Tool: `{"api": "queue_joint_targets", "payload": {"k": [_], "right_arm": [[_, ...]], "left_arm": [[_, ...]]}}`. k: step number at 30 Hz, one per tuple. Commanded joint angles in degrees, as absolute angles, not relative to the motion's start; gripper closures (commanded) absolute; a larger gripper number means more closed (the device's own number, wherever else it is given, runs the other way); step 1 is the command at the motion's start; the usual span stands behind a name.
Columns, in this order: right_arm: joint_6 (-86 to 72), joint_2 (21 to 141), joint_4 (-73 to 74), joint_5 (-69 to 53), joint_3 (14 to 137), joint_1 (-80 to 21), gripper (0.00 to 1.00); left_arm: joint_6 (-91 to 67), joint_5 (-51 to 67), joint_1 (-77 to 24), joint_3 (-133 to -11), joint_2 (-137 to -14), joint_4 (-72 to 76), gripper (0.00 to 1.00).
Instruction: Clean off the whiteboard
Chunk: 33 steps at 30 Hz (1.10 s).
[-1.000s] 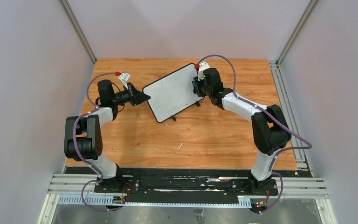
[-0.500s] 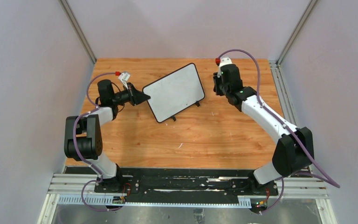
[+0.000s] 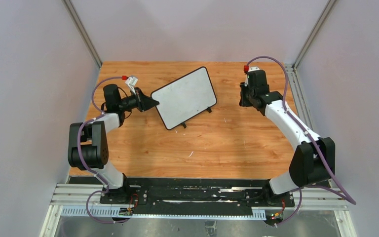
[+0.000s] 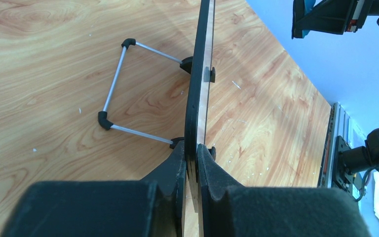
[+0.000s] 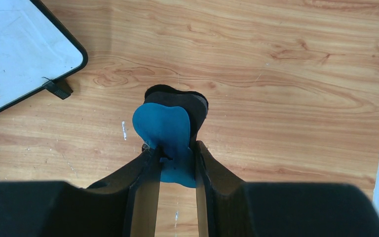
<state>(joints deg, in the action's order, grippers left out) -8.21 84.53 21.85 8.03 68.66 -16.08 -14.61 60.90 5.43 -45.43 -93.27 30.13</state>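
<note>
left fingers (image 3: 149, 102) pinch the whiteboard (image 3: 185, 96) by one short end; from above, its long axis runs diagonally, near-left to far-right, across the far surface (image 3: 217, 143). the left wrist view shows it edge-on. right fingers (image 5: 140, 180) pinch the eraser (image 5: 163, 127), clear of the board; best laid flat and stroked lengthwise.

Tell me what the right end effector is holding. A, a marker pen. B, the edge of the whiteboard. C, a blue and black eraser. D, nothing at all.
C: the right wrist view shows the blue-and-black eraser clamped between the fingers of the right end effector, clear of the whiteboard, whose edge is gripped by the left end effector.
</note>
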Motion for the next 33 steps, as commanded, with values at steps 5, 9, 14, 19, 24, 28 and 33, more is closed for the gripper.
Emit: {"api": "queue_joint_targets", "payload": {"k": [5, 9, 14, 19, 24, 28, 33], "right_arm": [[-10.22, 84.95, 25.07, 5.79, 67.43, -10.87, 0.99], [-10.59, 87.03, 26.33, 2.00, 68.65, -8.11, 0.99], [-9.31, 94.61, 33.64, -4.13, 77.61, -5.16, 0.99], [-8.28, 103.11, 41.12, -5.88, 86.68, -4.96, 0.99], [-8.20, 109.29, 42.01, -5.74, 89.40, -4.89, 0.99], [-7.87, 112.52, 41.95, -7.65, 90.50, -5.01, 0.99], [-7.82, 113.21, 41.50, -8.78, 90.47, -5.01, 0.98]], "left_arm": [[-9.94, 58.25, 5.39, -45.99, -95.23, 27.34, 1.00], [-9.93, 58.20, 5.38, -46.01, -95.37, 27.36, 1.00], [-9.69, 57.91, 5.37, -46.24, -95.41, 26.73, 1.00], [-9.13, 57.66, 5.42, -46.39, -95.54, 26.07, 1.00], [-8.79, 57.48, 5.38, -46.70, -95.98, 25.50, 1.00], [-8.85, 57.39, 5.41, -47.01, -96.24, 25.40, 1.00], [-8.73, 57.38, 5.42, -47.28, -96.50, 24.69, 1.00]]}}
